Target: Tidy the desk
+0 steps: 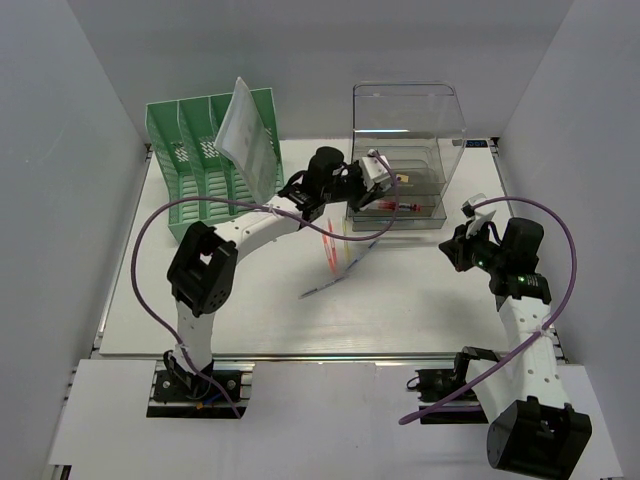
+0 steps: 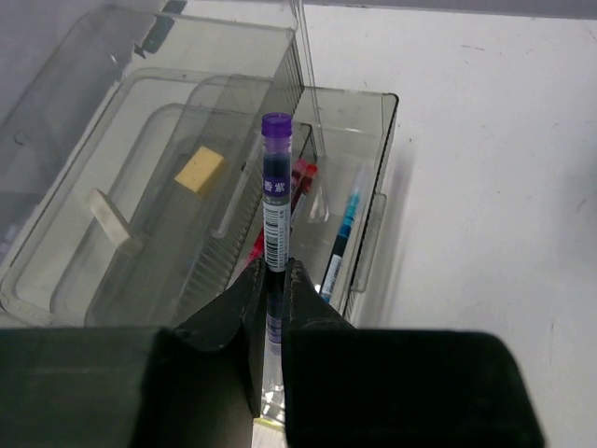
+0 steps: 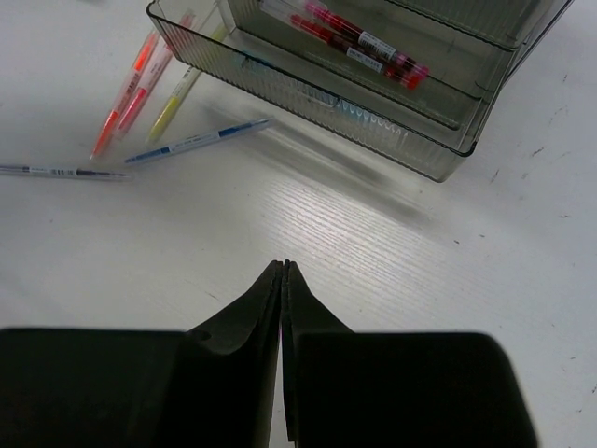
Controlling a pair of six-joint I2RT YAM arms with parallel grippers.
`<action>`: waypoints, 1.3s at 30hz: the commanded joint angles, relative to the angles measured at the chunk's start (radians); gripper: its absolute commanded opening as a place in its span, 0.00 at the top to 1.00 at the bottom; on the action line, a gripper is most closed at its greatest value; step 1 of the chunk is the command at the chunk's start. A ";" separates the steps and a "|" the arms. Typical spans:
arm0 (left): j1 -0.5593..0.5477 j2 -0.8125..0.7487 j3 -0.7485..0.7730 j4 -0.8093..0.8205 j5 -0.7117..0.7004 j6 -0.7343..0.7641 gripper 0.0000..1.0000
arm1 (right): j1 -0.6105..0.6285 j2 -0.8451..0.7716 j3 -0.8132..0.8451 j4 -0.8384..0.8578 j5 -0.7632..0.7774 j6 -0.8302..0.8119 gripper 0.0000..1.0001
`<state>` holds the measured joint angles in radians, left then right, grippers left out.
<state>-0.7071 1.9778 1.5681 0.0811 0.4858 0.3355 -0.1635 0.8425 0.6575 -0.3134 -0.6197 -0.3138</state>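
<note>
Partway: left gripper [image 2: 276, 280] clamps purple pen [image 2: 275, 187] over open drawer [image 2: 381, 159] near the desk [image 1: 430, 310] far edge. Right gripper [image 3: 283, 280] closed, empty. We count several loose pens [image 3: 198, 140] mid-desk, unfiled.

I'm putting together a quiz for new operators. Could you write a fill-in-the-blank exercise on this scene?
1. The left gripper is shut on a pen with a ___ cap.
2. The right gripper, shut above the desk, holds ___.
3. The sheet of paper leans in the ___ file rack.

Missing words: purple; nothing; green.
</note>
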 commanded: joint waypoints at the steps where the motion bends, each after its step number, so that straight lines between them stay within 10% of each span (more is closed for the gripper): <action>1: -0.009 -0.005 0.064 0.068 -0.021 0.019 1.00 | -0.007 -0.013 0.001 0.027 -0.026 0.009 0.93; 8: -0.038 0.058 0.132 0.019 -0.038 0.028 1.00 | -0.007 -0.017 0.002 0.025 -0.031 0.010 0.91; 23: -0.066 0.082 0.173 -0.021 -0.113 0.031 0.49 | -0.014 -0.016 -0.001 0.023 -0.035 0.002 0.82; 26: -0.075 0.041 0.184 -0.029 -0.118 -0.001 0.51 | -0.018 -0.013 -0.004 0.019 -0.054 -0.014 0.79; 31: -0.054 -0.205 0.027 -0.072 -0.082 -0.180 1.00 | -0.016 -0.003 -0.028 -0.065 -0.221 -0.215 0.76; 39: -0.045 -0.775 -0.578 -0.165 -0.173 -0.387 0.88 | 0.051 -0.007 -0.066 -0.128 -0.326 -0.603 0.91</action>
<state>-0.7517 1.3315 1.1404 -0.0151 0.3531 0.0498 -0.1440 0.8391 0.5716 -0.4274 -0.8932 -0.7238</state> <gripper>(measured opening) 0.098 0.092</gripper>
